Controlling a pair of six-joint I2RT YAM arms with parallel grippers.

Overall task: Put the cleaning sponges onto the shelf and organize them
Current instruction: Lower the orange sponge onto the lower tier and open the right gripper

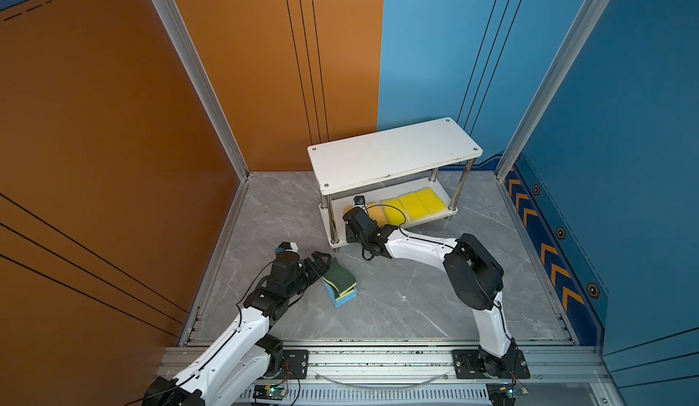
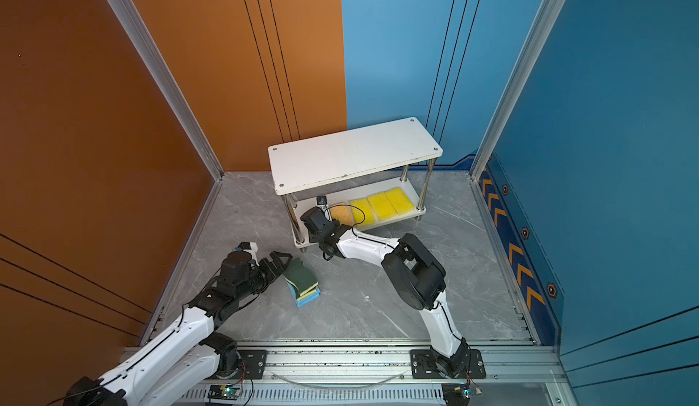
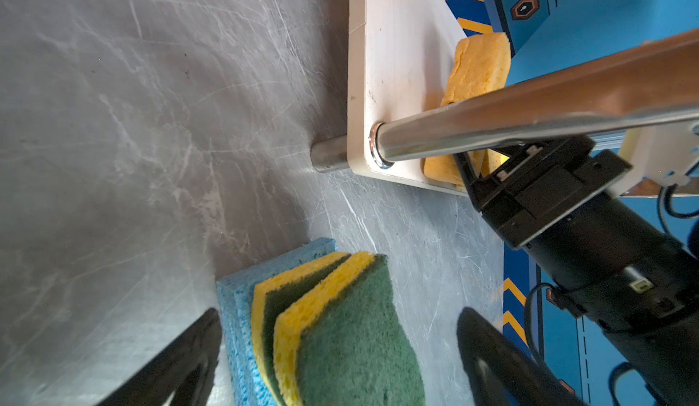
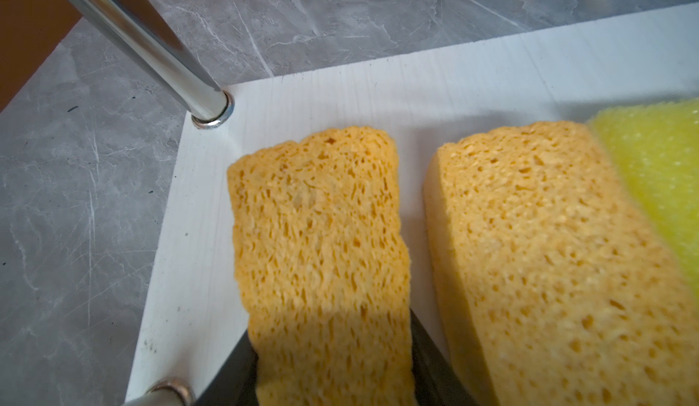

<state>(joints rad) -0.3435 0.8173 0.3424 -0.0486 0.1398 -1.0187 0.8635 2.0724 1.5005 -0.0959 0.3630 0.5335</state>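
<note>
The shelf stands at the back of the floor. Three bright yellow sponges and an orange sponge lie on its lower board. My right gripper is shut on a second orange sponge, which rests on that board's left end beside the first. On the floor, two green-topped sponges lie on two light blue ones. My left gripper is open, and this stack lies beyond its fingers.
A chrome post rises at the shelf corner close to my right gripper. The top board overhangs the lower tier. An orange wall bounds the left, a blue wall the right, and a metal rail the front.
</note>
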